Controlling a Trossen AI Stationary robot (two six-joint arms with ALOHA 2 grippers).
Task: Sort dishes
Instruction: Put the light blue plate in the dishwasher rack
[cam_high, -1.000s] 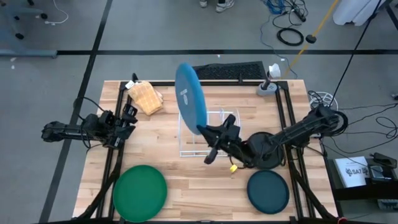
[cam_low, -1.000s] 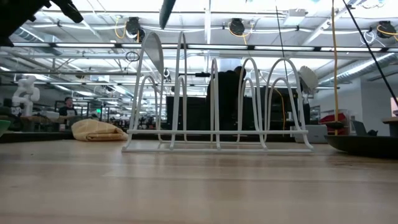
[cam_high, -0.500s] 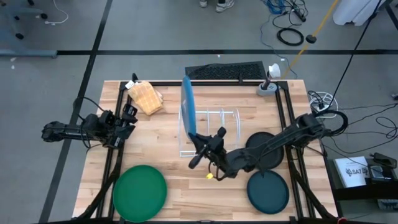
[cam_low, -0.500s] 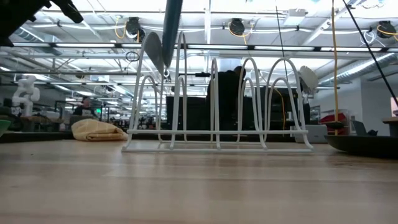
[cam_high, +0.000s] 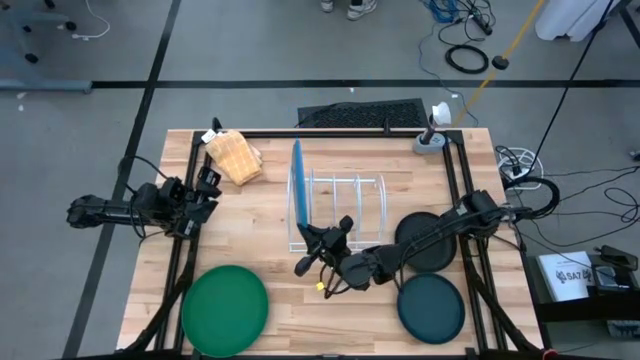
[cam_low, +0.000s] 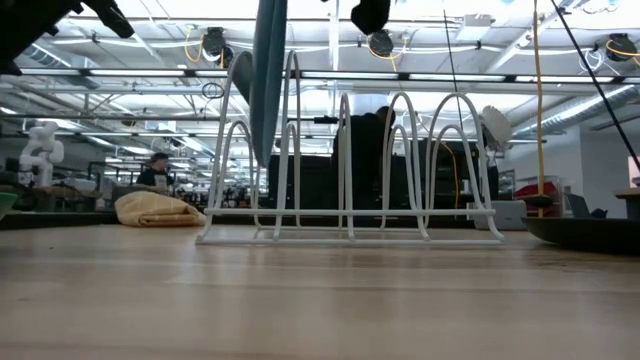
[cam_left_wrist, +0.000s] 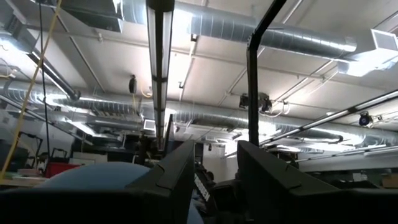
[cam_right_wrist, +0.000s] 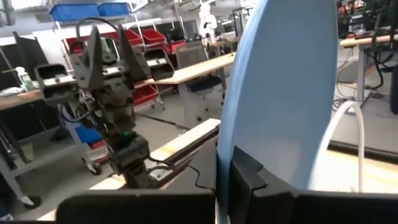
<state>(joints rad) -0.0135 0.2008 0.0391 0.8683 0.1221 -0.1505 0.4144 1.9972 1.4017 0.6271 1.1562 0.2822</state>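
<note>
Right pincer (cam_high: 312, 240) grips the light blue plate (cam_high: 298, 186) upright at the rack's (cam_high: 345, 190) end slot — green (cam_high: 225, 310), teal (cam_high: 431, 307), black (cam_high: 428, 232) plates unsorted — left pincer (cam_high: 207, 192) open.

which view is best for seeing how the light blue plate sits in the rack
The low view: the light blue plate stands on edge, hanging down between the first hoops of the white wire rack. The high view shows only its thin edge above the rack's left end. The right wrist view shows its face, clamped by the right gripper. The left wrist view misses it.
</note>
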